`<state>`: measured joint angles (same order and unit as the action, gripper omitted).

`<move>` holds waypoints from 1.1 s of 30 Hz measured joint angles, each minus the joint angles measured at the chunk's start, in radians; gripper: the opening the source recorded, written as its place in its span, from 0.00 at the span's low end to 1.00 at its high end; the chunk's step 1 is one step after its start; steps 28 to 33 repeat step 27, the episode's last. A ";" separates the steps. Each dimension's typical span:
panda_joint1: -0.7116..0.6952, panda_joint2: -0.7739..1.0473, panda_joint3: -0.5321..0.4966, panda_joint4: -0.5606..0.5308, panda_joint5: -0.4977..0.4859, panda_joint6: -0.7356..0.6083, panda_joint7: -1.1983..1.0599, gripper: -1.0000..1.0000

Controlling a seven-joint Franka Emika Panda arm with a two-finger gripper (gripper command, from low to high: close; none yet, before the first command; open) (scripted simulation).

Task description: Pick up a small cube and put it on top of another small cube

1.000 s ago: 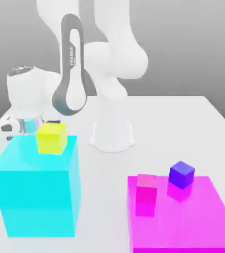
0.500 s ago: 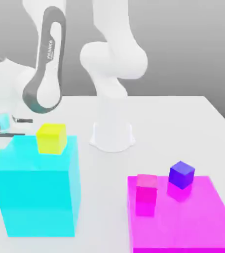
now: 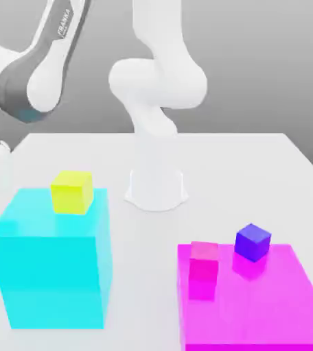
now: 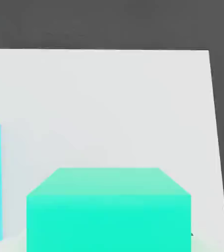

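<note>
The one readable text is the brand word "FRANKA", in white capitals along the grey side panel of the robot arm (image 3: 58,34) at the exterior view's upper left. Smaller lettering beneath it cannot be made out.

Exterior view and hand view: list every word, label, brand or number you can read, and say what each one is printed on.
"FRANKA" on the grey side panel of the robot arm, in white letters running along the link, in the exterior view.
No text can be read on the yellow cube, the cyan block, the pink cube, the purple cube, the magenta platform, or the teal cube in the hand view.
</note>
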<state>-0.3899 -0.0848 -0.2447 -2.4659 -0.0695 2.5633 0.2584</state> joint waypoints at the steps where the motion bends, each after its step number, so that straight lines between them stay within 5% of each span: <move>1: 0.026 -0.017 0.021 -0.009 0.014 -0.016 0.013 0.00; 18: 0.541 -0.254 0.490 -0.197 0.210 -0.222 0.094 0.00; 23: 0.576 -0.138 0.550 -0.251 0.184 -0.062 0.093 0.00; 24: 0.574 -0.111 0.554 -0.260 0.176 -0.028 0.099 1.00; 33: 0.574 -0.111 0.554 -0.260 0.176 -0.028 0.099 1.00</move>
